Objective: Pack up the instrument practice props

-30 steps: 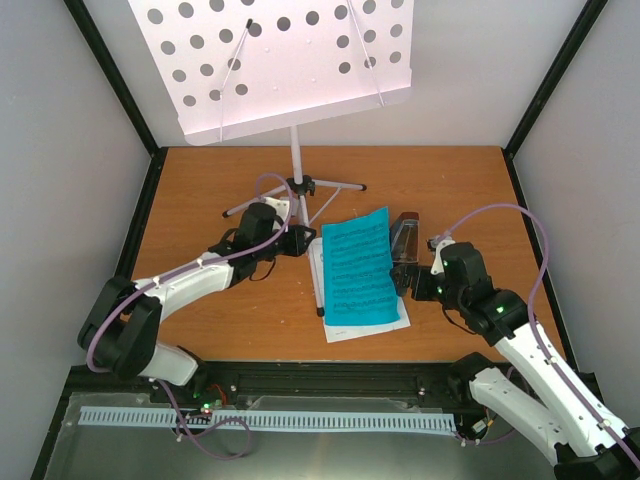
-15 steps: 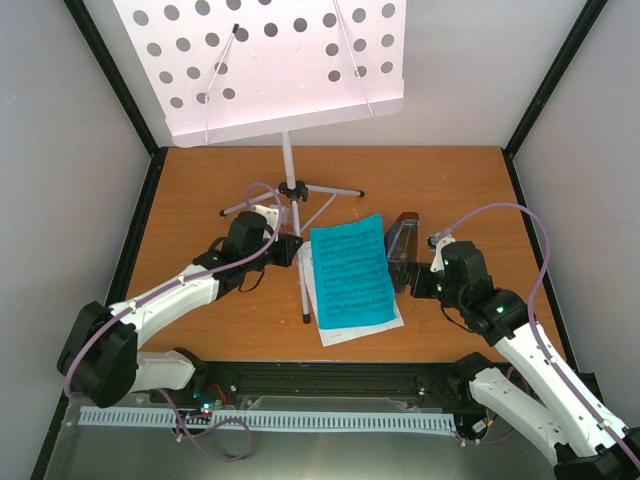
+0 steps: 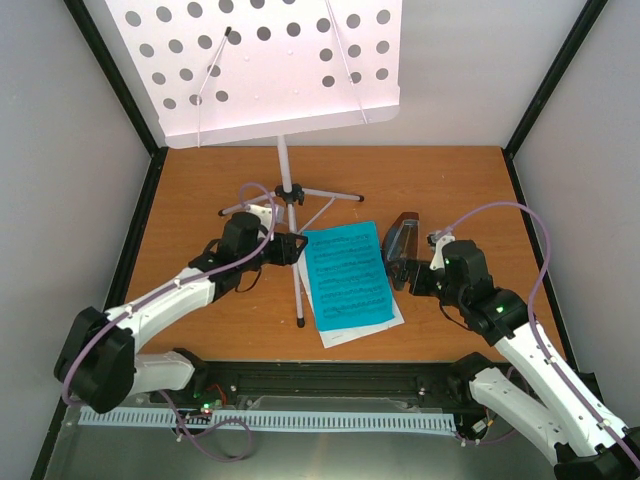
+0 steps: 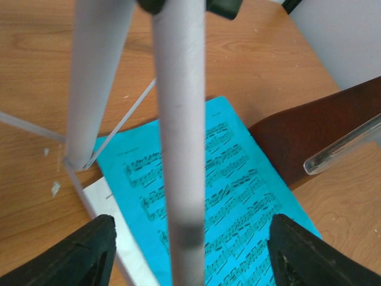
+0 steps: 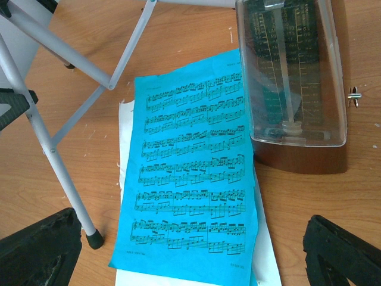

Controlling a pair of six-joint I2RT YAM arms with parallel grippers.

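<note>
The white music stand (image 3: 285,165) stands on its tripod at the back, its hole-punched desk (image 3: 260,70) high above. My left gripper (image 3: 293,250) is open. One stand leg (image 4: 178,149) runs between its wide-apart fingers (image 4: 89,250) without being clamped. The blue sheet (image 3: 345,275) lies on the white sheet (image 3: 365,330) at the middle. The brown metronome (image 3: 400,245) with clear cover lies by the sheets' right edge. My right gripper (image 3: 408,278) is open and empty, hovering by the right side of the metronome (image 5: 294,77).
The stand's front leg ends in a black foot (image 5: 93,239) on the wooden table (image 3: 200,200) left of the sheets. Thin braces (image 4: 119,122) join the legs. Black frame posts and grey walls enclose the table on three sides.
The stand and its desk have shifted to the left, and my left gripper has moved left with the leg. The sheets have slid slightly left. The right arm has barely moved.
</note>
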